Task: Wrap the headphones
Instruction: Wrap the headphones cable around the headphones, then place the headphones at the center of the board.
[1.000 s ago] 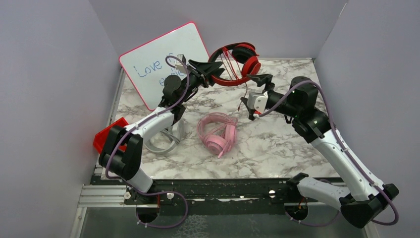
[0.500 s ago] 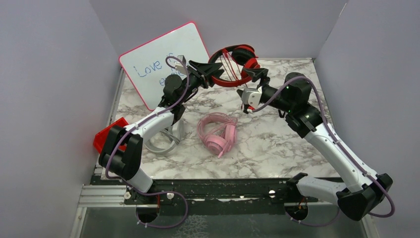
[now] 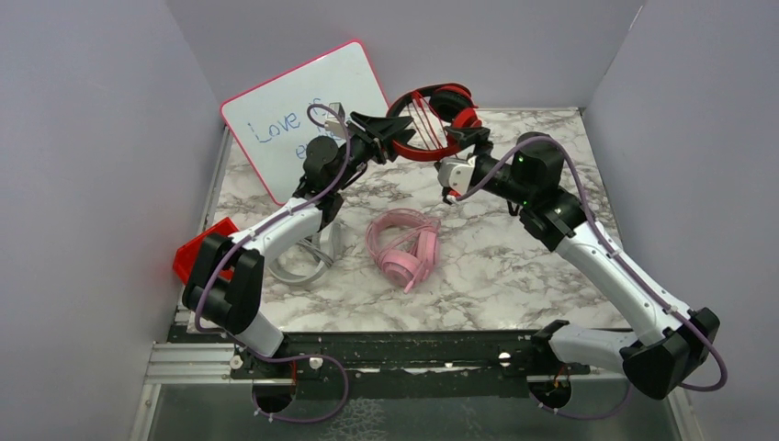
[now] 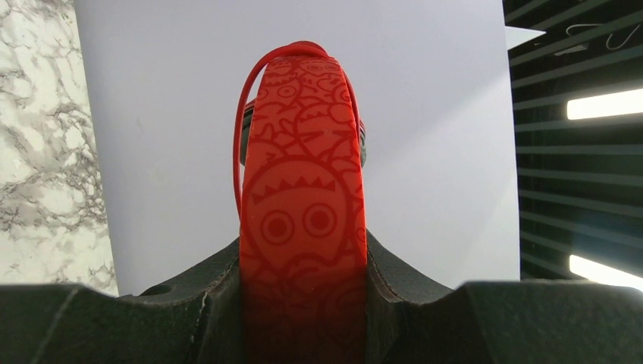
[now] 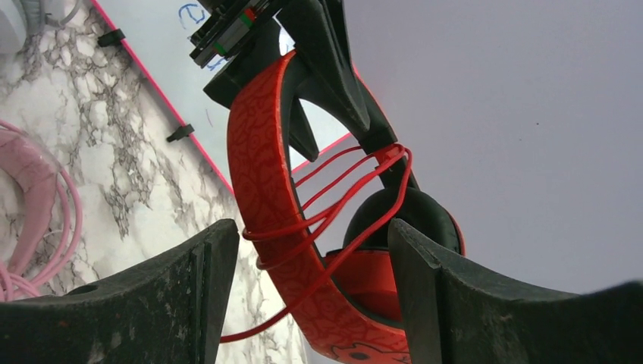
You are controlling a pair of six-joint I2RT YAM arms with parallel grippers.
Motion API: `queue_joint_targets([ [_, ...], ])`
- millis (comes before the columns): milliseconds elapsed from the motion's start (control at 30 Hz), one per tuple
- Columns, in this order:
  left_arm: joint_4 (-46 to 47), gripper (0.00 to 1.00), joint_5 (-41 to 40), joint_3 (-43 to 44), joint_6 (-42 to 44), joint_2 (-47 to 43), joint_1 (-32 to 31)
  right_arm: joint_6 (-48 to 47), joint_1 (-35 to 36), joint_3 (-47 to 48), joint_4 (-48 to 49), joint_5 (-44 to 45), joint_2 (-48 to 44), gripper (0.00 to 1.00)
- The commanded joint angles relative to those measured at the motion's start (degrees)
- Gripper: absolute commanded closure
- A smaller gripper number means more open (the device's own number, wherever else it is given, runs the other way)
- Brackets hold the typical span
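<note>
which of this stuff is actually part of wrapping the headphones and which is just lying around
Part of the job: red headphones, pink headphones, grey headphones.
Just lying about: whiteboard, red object at the table's left edge.

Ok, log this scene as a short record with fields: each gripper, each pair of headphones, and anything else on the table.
left gripper: shut on the band of the red headphones, held off the table
right gripper: open, jaws either side of the band
cable: red, several loops across the band
pink headphones: flat, mid-table
grey headphones: on table, partly behind left arm
whiteboard: leaning, back left
</note>
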Motion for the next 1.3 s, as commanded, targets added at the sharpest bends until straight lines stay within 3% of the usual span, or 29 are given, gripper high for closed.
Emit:
queue_joint_targets([
  [0, 2.9, 1.0, -1.8, 2.9, 0.0, -3.6, 0.0, 0.9, 1.5, 0.4, 1.9, 3.8, 1.5, 0.25],
  [300, 2.3, 1.0, -2.4, 3.6, -0.3, -3.4, -0.1, 2.0, 4.8, -0.8, 6.5, 11.5, 3.2, 0.28],
  [667, 1.4, 1.0, -3.0, 3.4, -0.3, -3.7, -0.2, -1.3, 8.0, -2.4, 13.6, 21.3, 5.2, 0.67],
  [833, 1.2, 1.0, -3.1, 3.3, -0.1, -3.4, -0.2, -1.5, 8.9, -0.5, 10.9, 23.8, 6.4, 0.98],
  [1033, 1.2, 1.0, -2.9, 1.9, 1.1, -3.0, -0.1, 3.4, 9.0, 2.9, 10.0, 27.9, 6.6, 0.99],
  [1267, 0.0, 0.57, -2.7, 0.4, 10.3, -5.4, 2.0, 9.3, 9.0, 7.5, 3.6, 28.1, 6.0, 0.99],
])
